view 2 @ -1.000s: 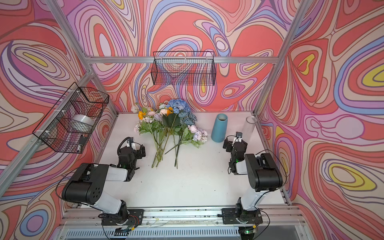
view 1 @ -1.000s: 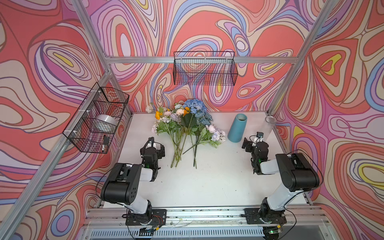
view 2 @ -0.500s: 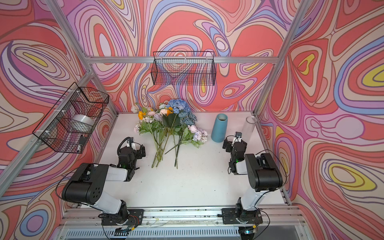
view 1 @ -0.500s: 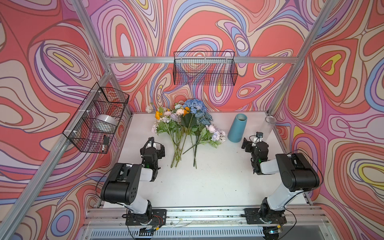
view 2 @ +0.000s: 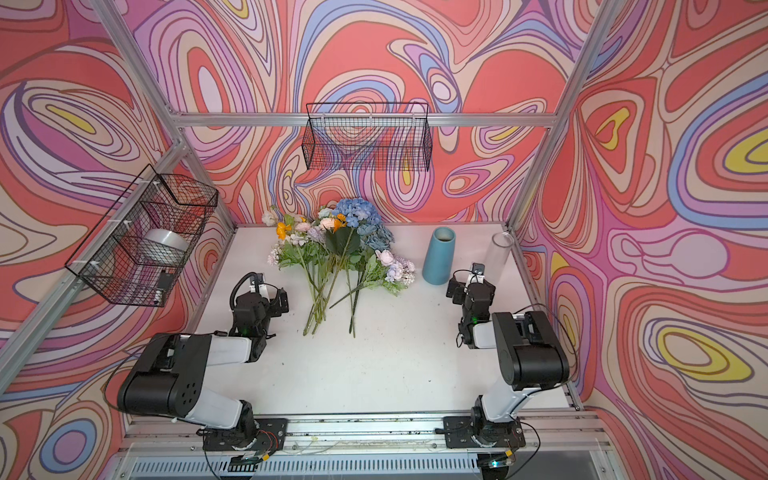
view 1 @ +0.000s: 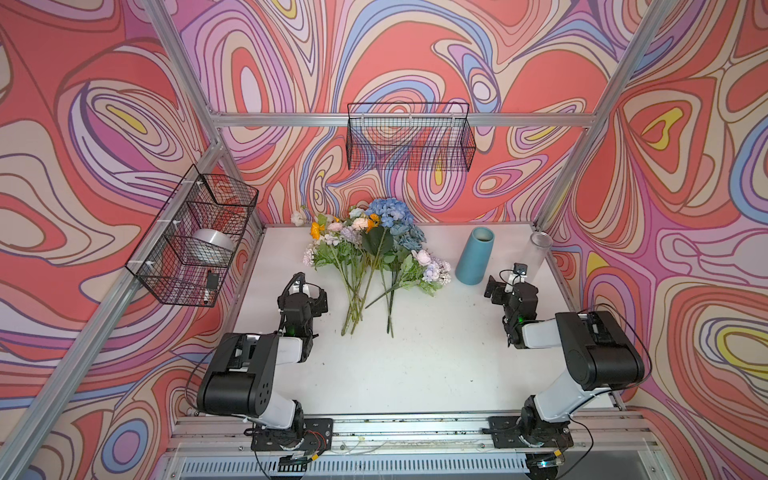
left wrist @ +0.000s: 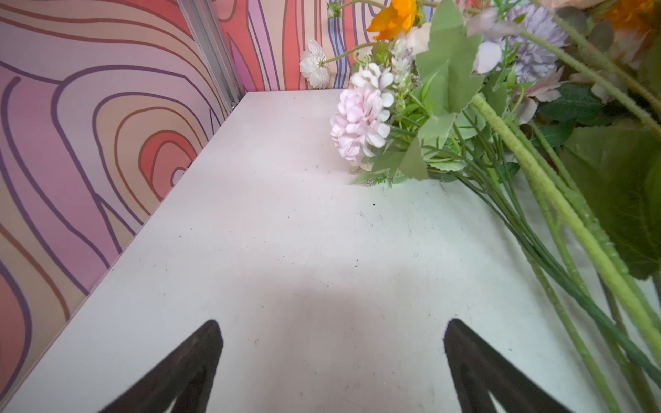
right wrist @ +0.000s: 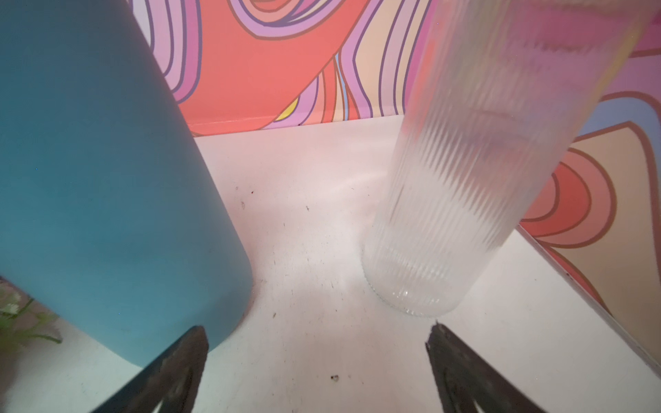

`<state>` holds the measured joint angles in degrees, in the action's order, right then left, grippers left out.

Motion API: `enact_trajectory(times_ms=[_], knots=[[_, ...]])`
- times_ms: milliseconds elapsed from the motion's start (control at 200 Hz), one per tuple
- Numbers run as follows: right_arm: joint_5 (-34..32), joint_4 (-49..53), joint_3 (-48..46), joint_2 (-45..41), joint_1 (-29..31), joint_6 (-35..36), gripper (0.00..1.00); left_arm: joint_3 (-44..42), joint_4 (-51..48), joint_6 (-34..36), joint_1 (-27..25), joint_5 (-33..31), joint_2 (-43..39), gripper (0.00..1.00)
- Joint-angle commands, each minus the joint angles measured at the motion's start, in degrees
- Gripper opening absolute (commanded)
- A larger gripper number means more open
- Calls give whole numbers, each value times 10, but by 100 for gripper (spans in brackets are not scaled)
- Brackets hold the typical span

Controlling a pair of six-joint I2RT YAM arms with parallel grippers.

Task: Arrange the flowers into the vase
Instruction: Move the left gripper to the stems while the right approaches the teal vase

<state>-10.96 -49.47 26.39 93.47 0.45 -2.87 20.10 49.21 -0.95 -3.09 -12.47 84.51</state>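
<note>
The flowers lie in a loose bunch on the white table, with the blooms toward the back wall and the stems pointing forward. None stands in a vase. The teal vase stands upright just right of them, and a clear ribbed glass vase stands farther right, near the side wall. The left gripper sits low beside the stems, fingers spread wide and empty. The right gripper faces the gap between the two vases, fingers likewise apart, gripping nothing.

The flowers are laid on the table at far centre, heads far, stems near; the vase is stood right of them, the glass cylinder further right
</note>
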Motion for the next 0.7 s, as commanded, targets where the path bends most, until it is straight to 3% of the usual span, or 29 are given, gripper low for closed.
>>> enact_trajectory(times_ms=[0, 130, 351, 566, 696], knots=[[-10, 90, 30, -58, 4, -15, 98, 13, -64, -8, 1, -8, -71, 100], [6, 199, 50, -120, 12, -37, 97, 35, -170, -58, -2, -25, -154, 100], [52, 332, 99, -193, 49, -78, 98, 70, -239, -175, -15, 90, -212, 100], [92, 424, 221, -145, 51, -134, 98, 125, -262, -213, -104, 127, -183, 99], [110, 431, 273, -99, 54, -139, 98, 125, -236, -267, -121, 165, -164, 99]])
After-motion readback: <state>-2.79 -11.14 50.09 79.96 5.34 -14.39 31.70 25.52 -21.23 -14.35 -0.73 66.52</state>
